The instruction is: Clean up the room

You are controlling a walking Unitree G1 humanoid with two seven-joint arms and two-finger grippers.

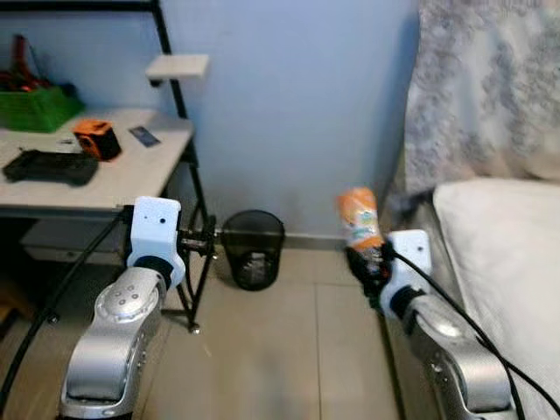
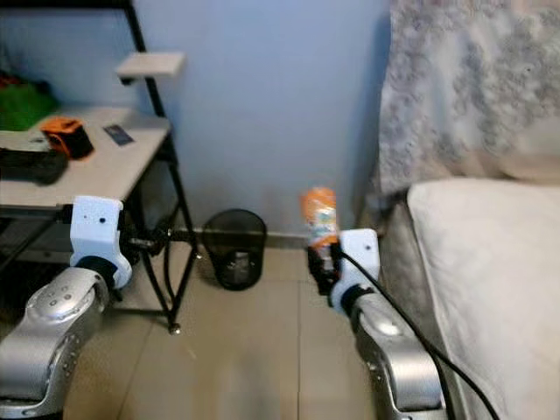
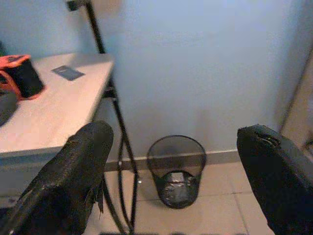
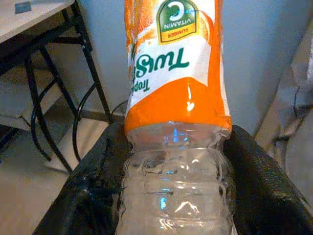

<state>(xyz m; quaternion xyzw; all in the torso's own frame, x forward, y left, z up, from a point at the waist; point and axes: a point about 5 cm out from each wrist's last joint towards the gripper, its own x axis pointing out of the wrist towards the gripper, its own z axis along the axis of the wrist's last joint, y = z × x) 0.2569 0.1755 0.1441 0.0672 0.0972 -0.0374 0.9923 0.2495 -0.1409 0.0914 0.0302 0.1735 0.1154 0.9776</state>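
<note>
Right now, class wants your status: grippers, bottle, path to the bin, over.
Right gripper shut on orange-label bottle. Left gripper open, raised. Mesh bin ahead by the wall, desk leg beside it.

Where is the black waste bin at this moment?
The waste bin stands on the tiled floor against the blue wall, just right of the desk leg and left of the orange bottle held in the right tool.

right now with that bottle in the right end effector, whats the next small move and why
Probably swing the right end effector leftward toward the black mesh bin. It is shut on an empty-looking orange-labelled plastic bottle, and the bin stands on the floor against the wall, to the bottle's left and lower down. The left end effector is open and already points at the bin.
</note>
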